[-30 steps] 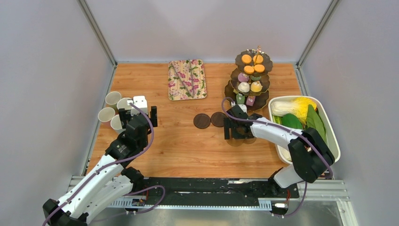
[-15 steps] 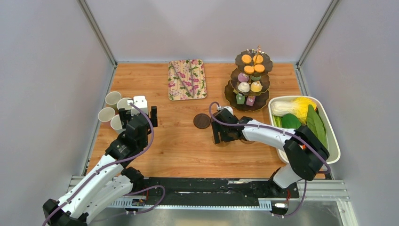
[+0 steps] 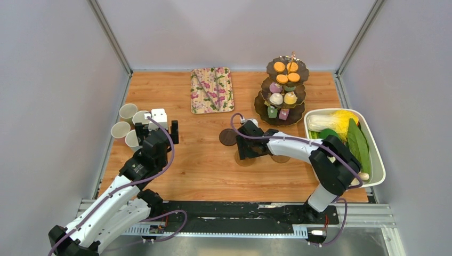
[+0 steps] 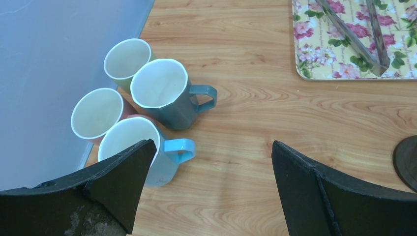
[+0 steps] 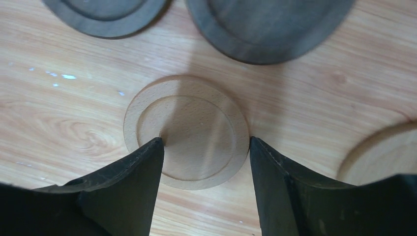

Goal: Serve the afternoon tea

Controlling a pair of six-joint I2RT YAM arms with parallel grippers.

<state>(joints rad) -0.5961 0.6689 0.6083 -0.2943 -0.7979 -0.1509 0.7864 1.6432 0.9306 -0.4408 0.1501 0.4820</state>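
My right gripper (image 3: 248, 153) (image 5: 205, 140) is open, low over a pale wooden coaster (image 5: 196, 123) that lies flat on the table. Its left finger overlaps the coaster and its right finger is at the rim. Two dark coasters (image 5: 105, 14) (image 5: 265, 24) lie just beyond, one of them visible from above (image 3: 228, 137). A second pale coaster (image 3: 280, 158) lies to the right. The dark three-tier stand (image 3: 259, 103) holds orange cakes (image 3: 279, 66) and other colourful ones. My left gripper (image 3: 156, 129) (image 4: 211, 143) is open and empty beside the four mugs (image 4: 164, 91) (image 3: 128, 111).
A floral tray with tongs (image 3: 212, 89) (image 4: 344, 44) lies at the back centre. A white tub of vegetables (image 3: 377, 160) stands at the right edge, close to my right arm. Grey walls enclose the table on three sides.
My right gripper has moved left across the table, and the pale coaster has moved left with it. One dark coaster is now hidden under the gripper. The left arm has not moved.
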